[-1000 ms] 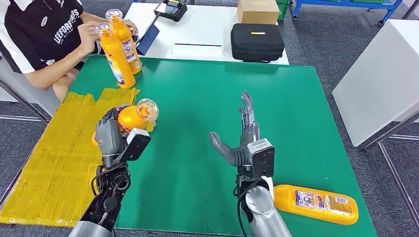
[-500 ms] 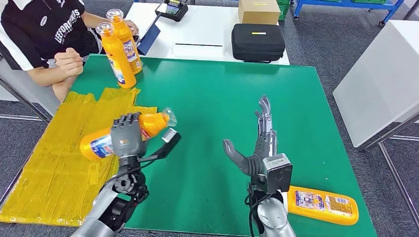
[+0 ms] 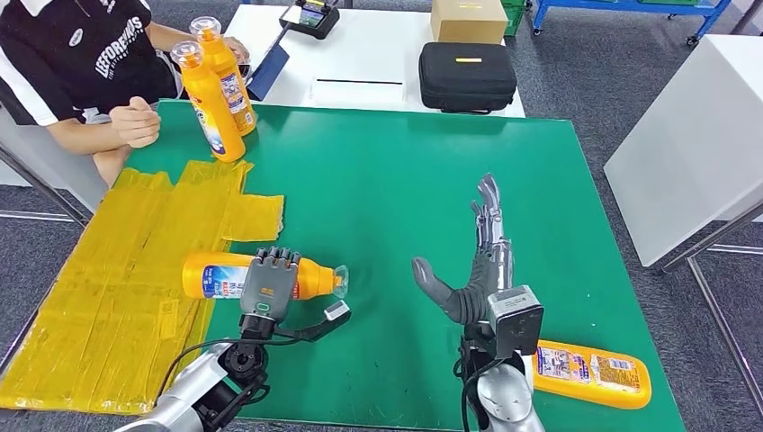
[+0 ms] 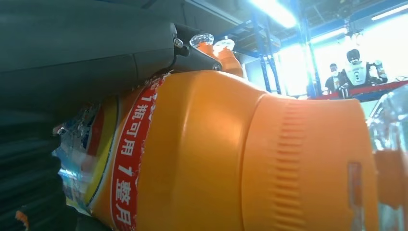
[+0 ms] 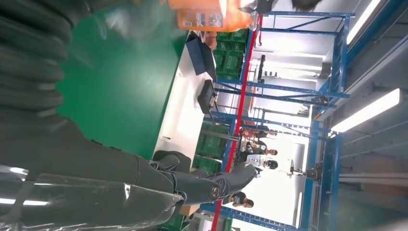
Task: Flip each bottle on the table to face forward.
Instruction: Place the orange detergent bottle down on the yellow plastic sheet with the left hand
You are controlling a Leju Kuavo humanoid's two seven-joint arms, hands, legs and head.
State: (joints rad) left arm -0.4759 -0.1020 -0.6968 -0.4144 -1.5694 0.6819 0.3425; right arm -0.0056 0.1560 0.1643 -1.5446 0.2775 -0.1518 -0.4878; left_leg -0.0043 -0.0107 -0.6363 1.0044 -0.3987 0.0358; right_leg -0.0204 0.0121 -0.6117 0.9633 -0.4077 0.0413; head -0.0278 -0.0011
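One bottle [image 3: 261, 276] lies sideways in our left hand [image 3: 268, 286], fingers wrapped over it. We should lower it flat, label up, before releasing. Our right hand [image 3: 479, 270] hovers spread, empty.

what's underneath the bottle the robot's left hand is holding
The bottle lies on its side in the left hand, its base end over the yellow sheet, its cap end over the green mat. Whether it touches them is hidden.
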